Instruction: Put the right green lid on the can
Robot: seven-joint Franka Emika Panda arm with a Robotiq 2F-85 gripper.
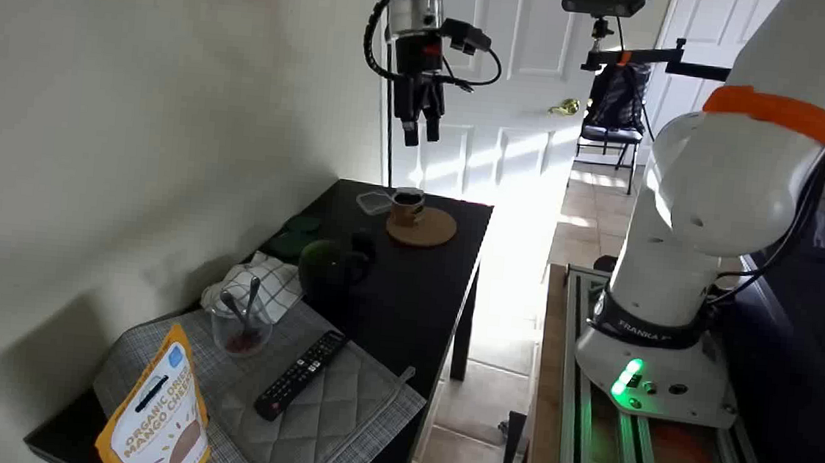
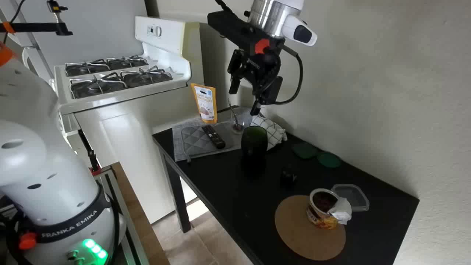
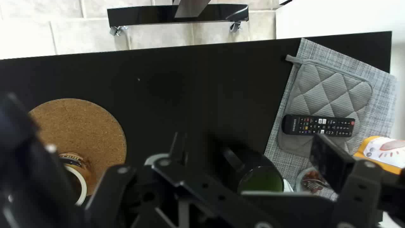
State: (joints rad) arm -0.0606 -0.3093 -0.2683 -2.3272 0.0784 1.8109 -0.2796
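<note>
The pincer (image 2: 245, 97) hangs above the table (image 2: 220, 176), its fingers (image 3: 332, 164) spread wide with nothing between them. The open printed tub (image 2: 317, 218) stands upright on the round cork mat (image 2: 294, 230); two dark green lids (image 2: 329, 159) lie near the wall (image 2: 397, 92).

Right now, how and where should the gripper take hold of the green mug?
Probably by its handle, pinched side to side, coming from the side away from the checked cloth: the mug stands upright and the handle sticks out opposite the cloth.
</note>
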